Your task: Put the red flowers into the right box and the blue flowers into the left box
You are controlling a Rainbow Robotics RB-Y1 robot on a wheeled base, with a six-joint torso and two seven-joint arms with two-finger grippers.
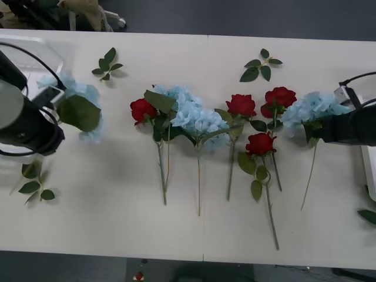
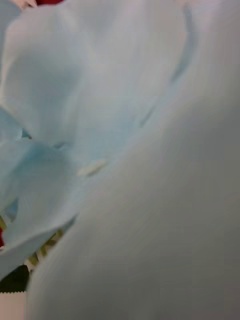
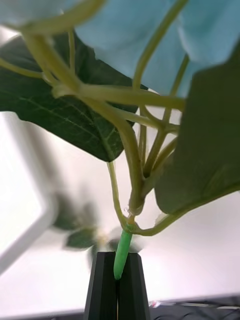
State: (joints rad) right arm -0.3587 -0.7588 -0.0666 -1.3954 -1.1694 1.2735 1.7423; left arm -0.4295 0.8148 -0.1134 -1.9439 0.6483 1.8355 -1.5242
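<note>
My left gripper [image 3: 118,257] has its black fingers shut on the green stem of a blue flower [image 1: 79,94], held above the table's left side beside the left box [image 1: 50,46]. On the table lie several red flowers [image 1: 143,110] [image 1: 241,105] [image 1: 280,97] [image 1: 260,143] and a big cluster of blue flowers [image 1: 194,116] in the middle. My right gripper [image 1: 332,128] is at another blue flower [image 1: 314,107] at the right, whose petals [image 2: 75,100] press close to the right wrist camera. The right box [image 1: 370,167] shows by its edge at the far right.
Bloomless leaf sprigs lie at the back left [image 1: 107,63], back right [image 1: 260,66], front left [image 1: 35,187] and by the right edge [image 1: 369,215]. The white table's front strip holds just the stem ends.
</note>
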